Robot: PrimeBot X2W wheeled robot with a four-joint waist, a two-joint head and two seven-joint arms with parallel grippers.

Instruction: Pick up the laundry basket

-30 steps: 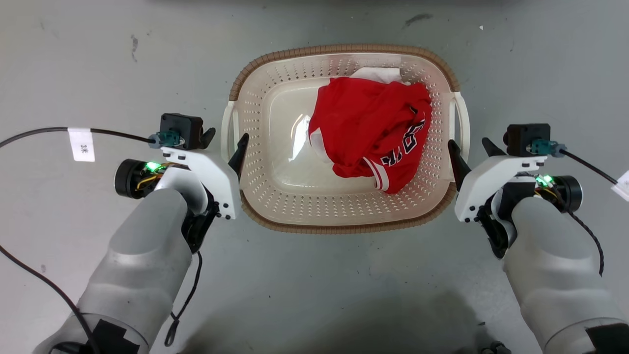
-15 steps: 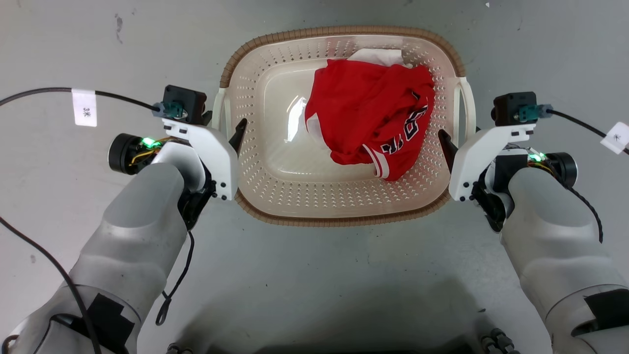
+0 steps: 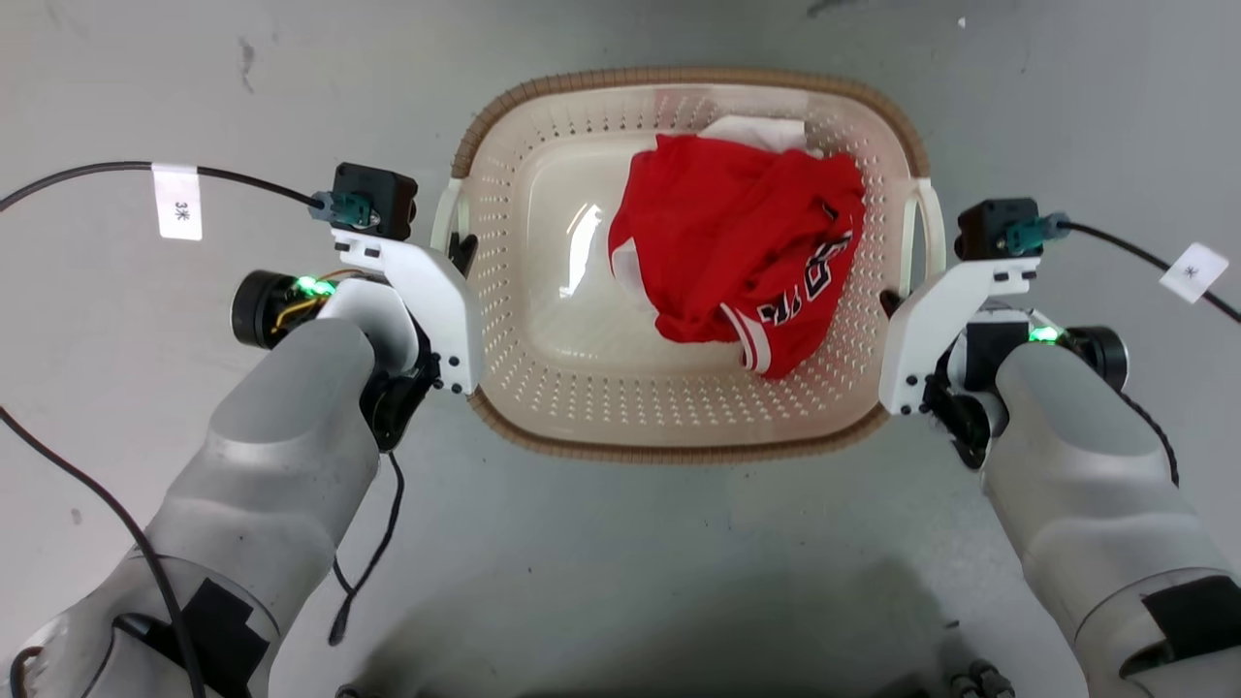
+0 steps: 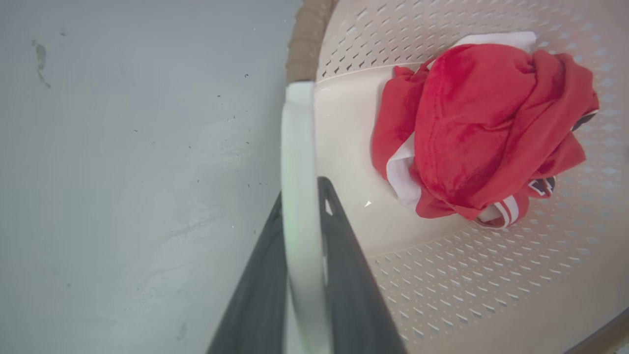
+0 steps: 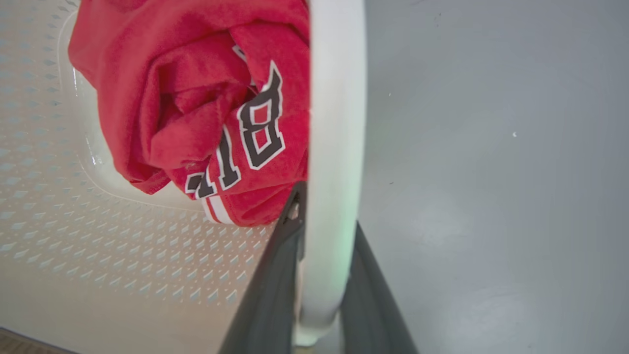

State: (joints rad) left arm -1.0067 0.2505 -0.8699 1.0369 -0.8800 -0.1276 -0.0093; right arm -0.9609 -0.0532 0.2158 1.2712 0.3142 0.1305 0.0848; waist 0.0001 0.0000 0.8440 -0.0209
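With the left gripper (image 4: pixel 300 189) and right gripper (image 5: pixel 327 209) each closed narrowly around one of the white handles (image 3: pixel 442 218) of the laundry basket (image 3: pixel 679 452), only the lift seems left

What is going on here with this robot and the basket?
The robot is gripping a laundry basket by both sides. Its left end effector is closed on the left handle and its right end effector on the right handle, fingers either side of each. A red jersey lies inside. Whether the basket is off the floor cannot be told.
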